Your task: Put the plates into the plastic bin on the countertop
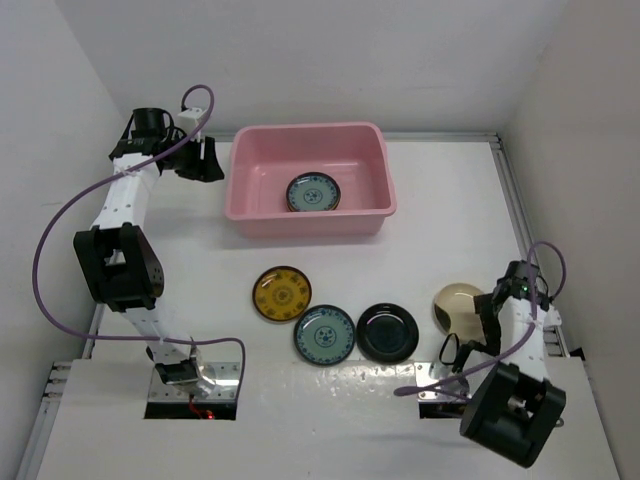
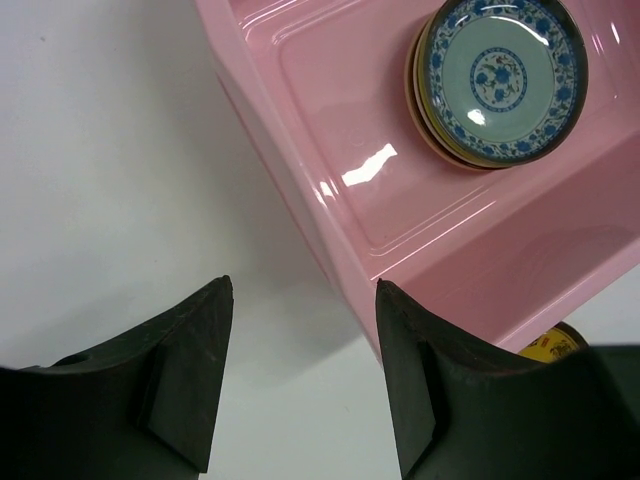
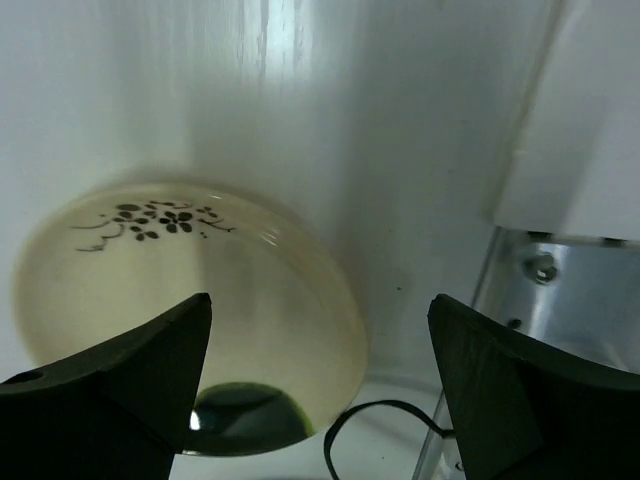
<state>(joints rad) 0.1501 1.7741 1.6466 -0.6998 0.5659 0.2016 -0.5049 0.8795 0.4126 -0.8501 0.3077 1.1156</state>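
The pink plastic bin (image 1: pixel 260 218) stands at the back middle of the white countertop (image 1: pixel 450 210). A blue-grey patterned plate (image 1: pixel 313 192) lies in it, on top of another plate in the left wrist view (image 2: pixel 497 80). In front of the bin lie a yellow-brown plate (image 1: pixel 281 293), a blue-grey plate (image 1: pixel 324 334), a glossy black plate (image 1: pixel 387 332) and a cream plate (image 1: pixel 452 300). My left gripper (image 1: pixel 207 160) is open and empty just left of the bin (image 2: pixel 450 230). My right gripper (image 3: pixel 320 380) is open over the right edge of the cream plate (image 3: pixel 180 290).
A metal edging strip (image 3: pixel 540 290) and a white wall run right of the cream plate. A black cable (image 3: pixel 400 415) loops by that plate's near edge. A dark green patch (image 3: pixel 240 420) shows at its left rim. The yellow-brown plate's edge (image 2: pixel 550 346) peeks past the bin.
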